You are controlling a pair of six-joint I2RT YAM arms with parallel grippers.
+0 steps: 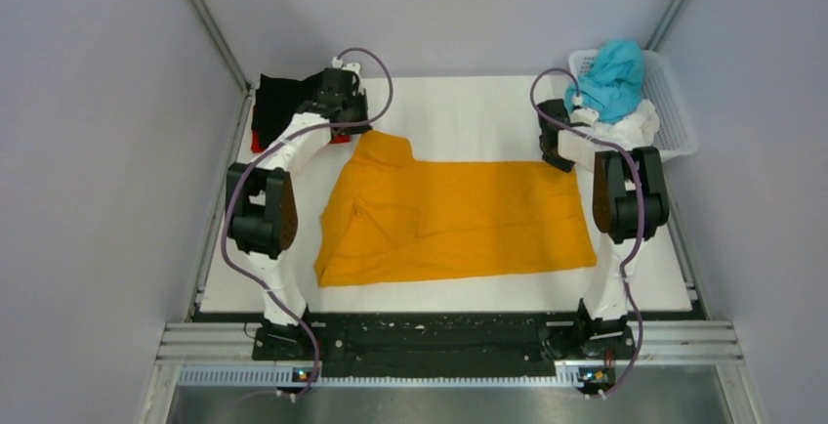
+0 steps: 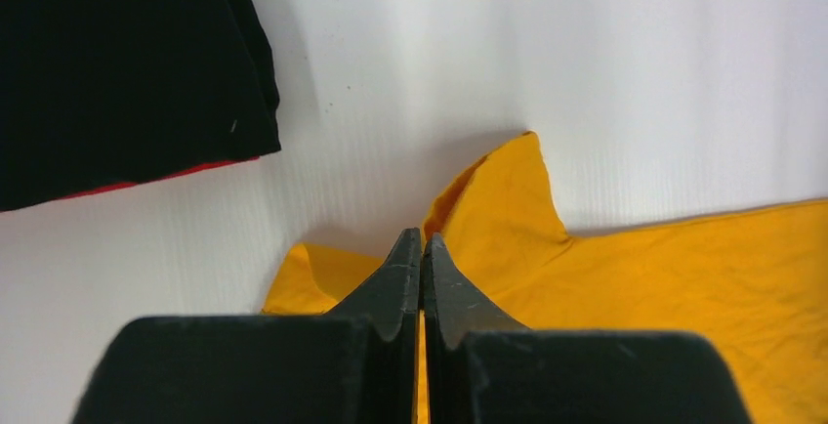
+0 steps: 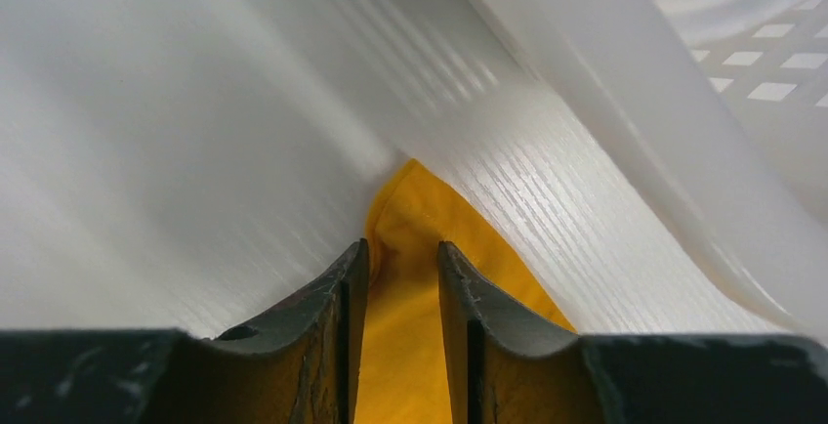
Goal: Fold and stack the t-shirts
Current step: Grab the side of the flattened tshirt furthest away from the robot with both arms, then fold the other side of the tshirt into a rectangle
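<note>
An orange t-shirt [image 1: 459, 214] lies spread across the middle of the white table [image 1: 469, 102]. My left gripper [image 1: 353, 131] sits at its far left corner. In the left wrist view the gripper [image 2: 422, 238] is shut, with a thin strip of orange t-shirt [image 2: 664, 277] pinched between the fingers. My right gripper [image 1: 560, 158] is at the far right corner. There the gripper [image 3: 402, 248] is closing on a bunch of the orange t-shirt [image 3: 415, 211]. A folded black t-shirt [image 1: 276, 102] rests on a red t-shirt [image 1: 257, 141] at the back left.
A white lattice basket [image 1: 679, 111] stands at the back right, holding a teal t-shirt [image 1: 610, 77] and a white t-shirt [image 1: 635, 123]. Its wall [image 3: 771, 63] is close to my right gripper. The black t-shirt [image 2: 117, 63] lies just left of my left gripper. Grey walls enclose the table.
</note>
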